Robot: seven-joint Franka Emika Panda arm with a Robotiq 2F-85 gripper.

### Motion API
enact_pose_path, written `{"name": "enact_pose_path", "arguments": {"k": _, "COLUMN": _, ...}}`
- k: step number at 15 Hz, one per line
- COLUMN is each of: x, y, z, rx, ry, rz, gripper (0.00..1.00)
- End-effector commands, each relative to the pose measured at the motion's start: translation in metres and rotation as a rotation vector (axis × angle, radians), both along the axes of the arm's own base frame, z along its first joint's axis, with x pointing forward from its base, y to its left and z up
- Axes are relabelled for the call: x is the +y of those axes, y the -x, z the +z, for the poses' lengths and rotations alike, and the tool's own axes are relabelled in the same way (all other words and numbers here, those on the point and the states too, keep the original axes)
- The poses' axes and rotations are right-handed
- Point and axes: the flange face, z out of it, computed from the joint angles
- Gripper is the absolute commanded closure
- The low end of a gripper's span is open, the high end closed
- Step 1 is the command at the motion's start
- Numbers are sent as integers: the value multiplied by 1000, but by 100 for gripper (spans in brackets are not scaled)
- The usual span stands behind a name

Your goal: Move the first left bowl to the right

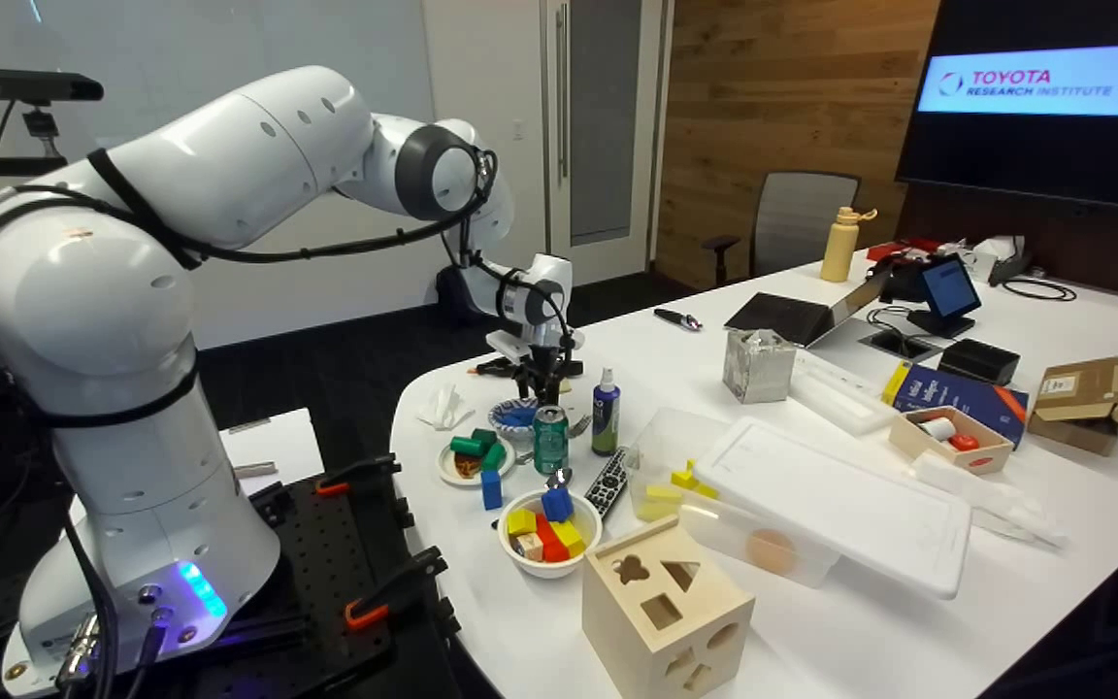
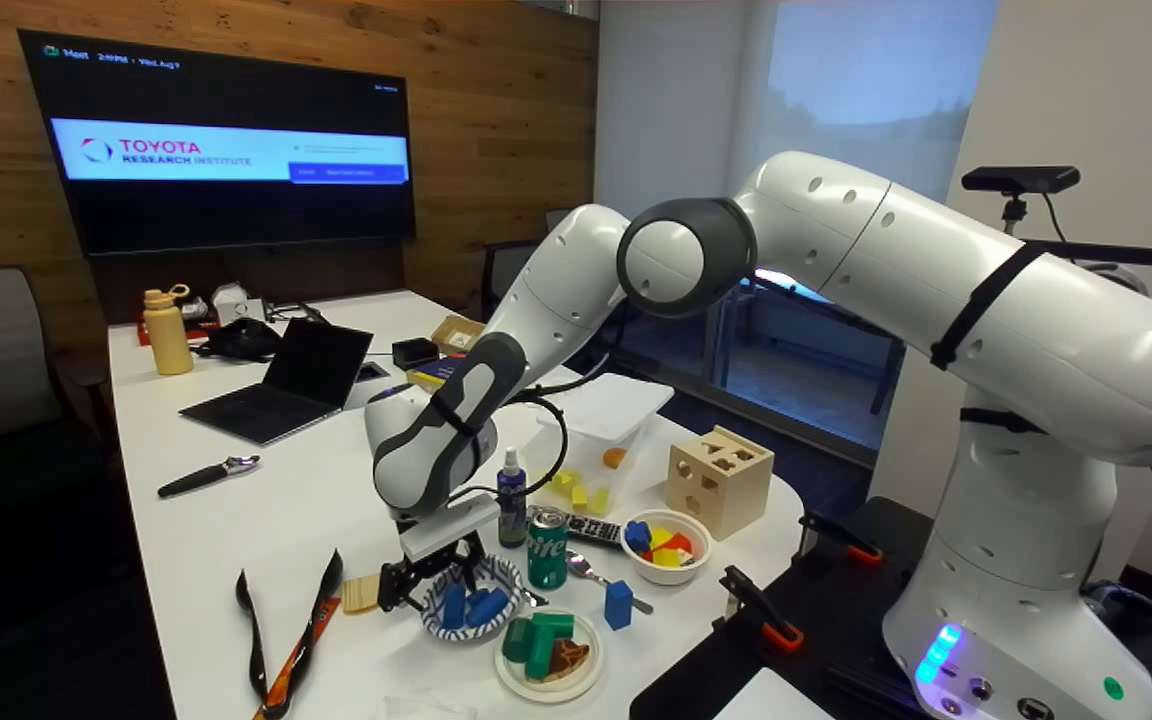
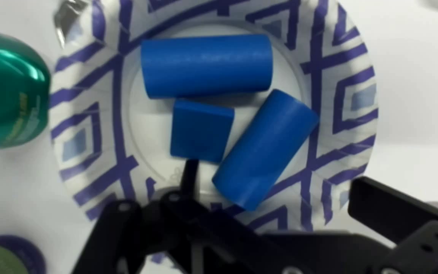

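Over white table (image 1: 656, 374), wooden wall (image 1: 792, 97) beyond, end effector (image 3: 275, 180) wide at patterned bowl (image 3: 101, 114).

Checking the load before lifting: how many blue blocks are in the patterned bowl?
3 in the wrist view: upper cylinder, slanted cylinder below right, squarish block left of that. The hand could hide more.

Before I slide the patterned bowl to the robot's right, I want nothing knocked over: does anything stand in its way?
Yes. The green can stands close beside the patterned bowl on that side, with the remote and the white bowl farther along. A low slide would probably hit the can.
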Motion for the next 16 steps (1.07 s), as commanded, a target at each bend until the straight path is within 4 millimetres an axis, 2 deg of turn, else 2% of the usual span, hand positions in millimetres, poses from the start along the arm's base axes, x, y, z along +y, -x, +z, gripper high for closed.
{"name": "enact_pose_path", "arguments": {"k": 1, "x": -13, "y": 18, "z": 10, "rx": -5, "ry": 60, "rz": -69, "gripper": 0}}
{"name": "enact_pose_path", "arguments": {"k": 7, "x": -23, "y": 32, "z": 9, "rx": 5, "ry": 103, "rz": -112, "gripper": 0}}
{"name": "enact_pose_path", "arguments": {"k": 16, "x": -18, "y": 21, "z": 7, "rx": -54, "ry": 34, "rz": -77, "gripper": 0}}
